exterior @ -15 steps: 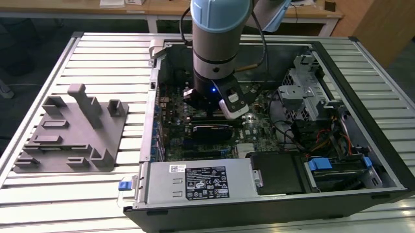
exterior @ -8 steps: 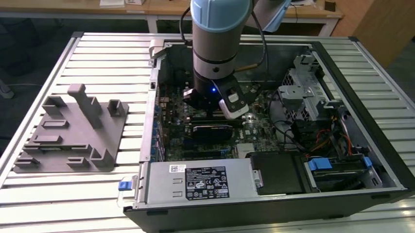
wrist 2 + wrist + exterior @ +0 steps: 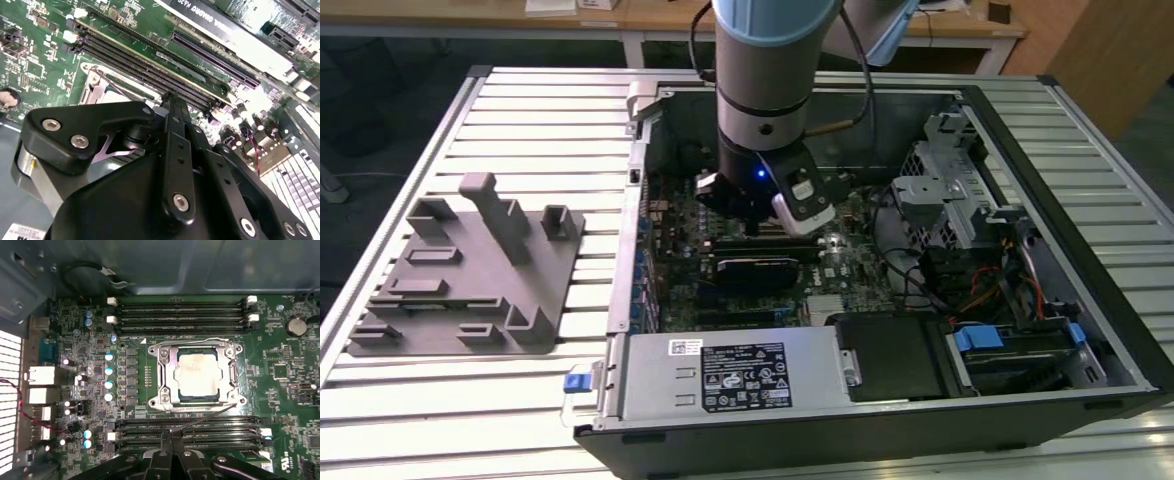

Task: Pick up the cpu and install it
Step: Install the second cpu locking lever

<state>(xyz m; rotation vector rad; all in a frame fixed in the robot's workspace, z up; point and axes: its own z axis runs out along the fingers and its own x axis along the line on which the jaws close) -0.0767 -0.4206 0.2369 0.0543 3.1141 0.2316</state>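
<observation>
On the slatted worktop [image 3: 480,400], at about nine o'clock from the open computer case [image 3: 1067,250] in the exterior view, the grey tray [image 3: 460,290] is sitting with its upright posts bare, presumably because the part it presented is no longer on it. Further right, the arm [image 3: 767,80] is reaching straight down into the case, placing the gripper [image 3: 744,208] over the motherboard [image 3: 854,270]. In the first wrist view the cpu [image 3: 198,374] is lying flat and square inside the socket [image 3: 165,390], framed by its metal bracket, with memory slots [image 3: 180,310] at twelve and six o'clock. The gripper's jaws are meeting at a closed tip just short of the socket, gripping the socket's thin metal lever, judging from both wrist views.
</observation>
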